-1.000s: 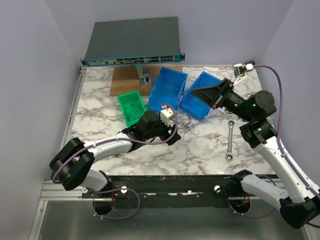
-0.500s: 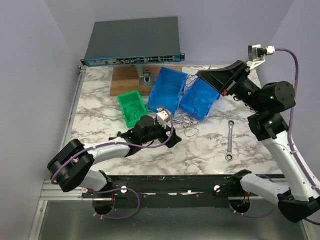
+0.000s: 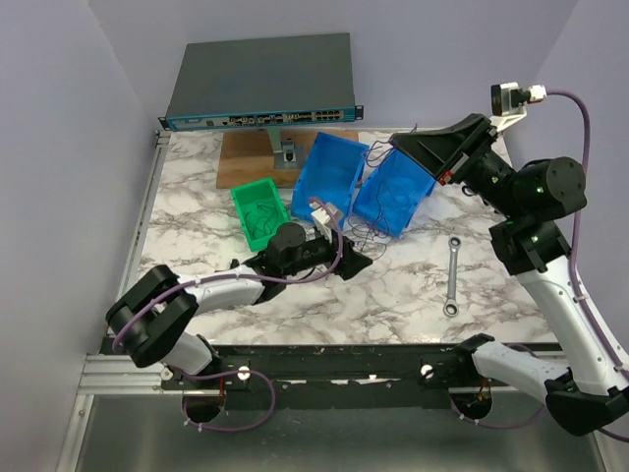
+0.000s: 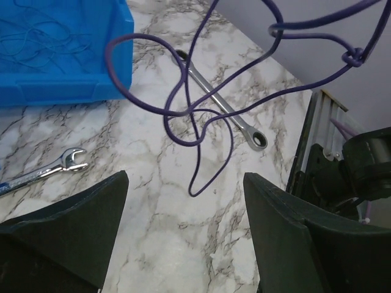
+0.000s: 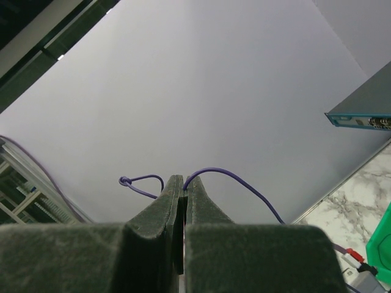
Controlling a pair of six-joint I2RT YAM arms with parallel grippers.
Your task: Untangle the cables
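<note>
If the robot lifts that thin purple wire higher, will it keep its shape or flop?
Probably floppy: the cables dangle in loose loops above the table. Likely light too: a mere pinch by the right gripper holds them up. The small knot suggests they may snag.

Cables (image 3: 366,211): hair-thin, flexible wires hanging in a loose chain of loops below the right gripper (image 3: 396,146). The strand (image 5: 232,177) is pinched between the gripper's closed fingers. It arcs out on one side and ends in a small knot (image 5: 125,180) on the other. In the left wrist view the strand is violet-blue, crosses itself in several loops and dangles above the table (image 4: 153,232). Fine blue wires (image 4: 43,36) lie loose in the blue bin (image 4: 61,91). Dark wires (image 3: 261,218) lie in the green bin (image 3: 238,208).
</note>
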